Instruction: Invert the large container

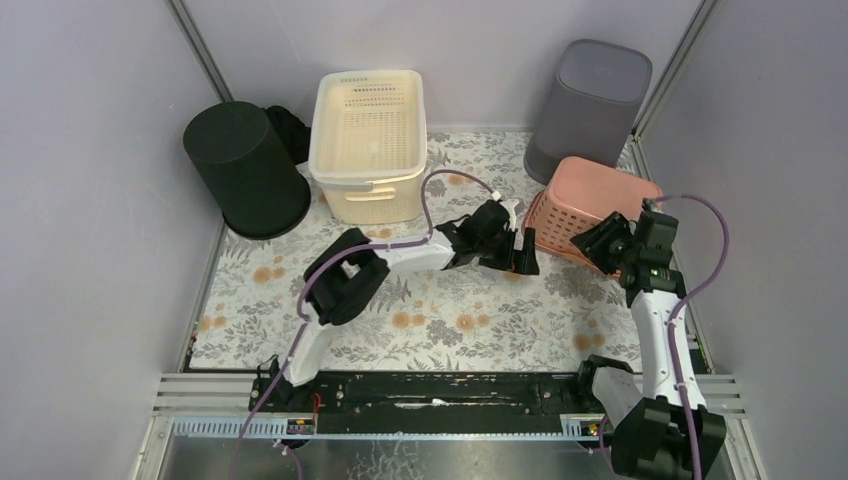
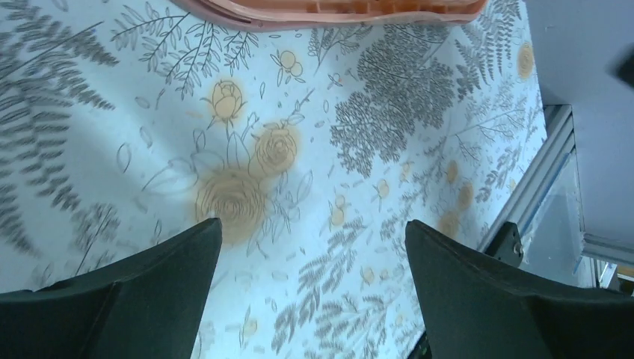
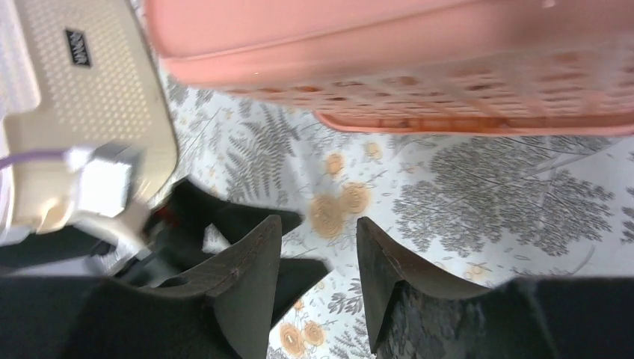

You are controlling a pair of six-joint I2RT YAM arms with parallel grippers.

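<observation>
The pink lattice basket [image 1: 598, 196] lies overturned at the right of the mat, solid base up and tilted, its rim toward the arms. In the left wrist view its rim [image 2: 336, 9] crosses the top edge. My left gripper [image 1: 525, 262] hovers low over the mat just left of the basket; its jaws [image 2: 312, 228] stand wide open and hold nothing. My right gripper [image 1: 590, 248] sits at the basket's front right side. In the right wrist view it [image 3: 318, 224] is partly open and holds nothing, below the basket's wall [image 3: 389, 45].
A cream perforated basket [image 1: 368, 140] stands upright at the back centre. An overturned black bin [image 1: 245, 168] is at the back left and a grey bin [image 1: 590, 100] at the back right. Walls close in on both sides. The metal base rail [image 1: 450, 395] runs along the near edge.
</observation>
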